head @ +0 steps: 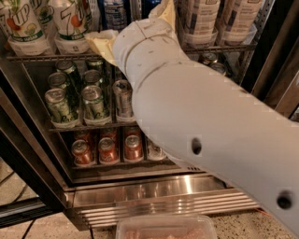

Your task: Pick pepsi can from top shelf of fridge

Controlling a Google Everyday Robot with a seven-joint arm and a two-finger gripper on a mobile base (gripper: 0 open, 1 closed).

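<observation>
Nearest the camera, a white arm (210, 130) slants up into the fridge (159, 196), evidently to reach the top shelf (219, 46). Its pincer (135, 25) sits there; open or closed, I cannot tell. Just behind stands the pepsi can (114, 14).

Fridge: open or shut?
Open: the arm reaches inside the fridge, with the gripper up at the top shelf.

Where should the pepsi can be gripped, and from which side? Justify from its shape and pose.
Probably across its round side wall, coming straight in from the front: the pepsi can stands upright on the top shelf, with 7UP bottles close on one side. The gripper is at that shelf, fingers open.
</observation>
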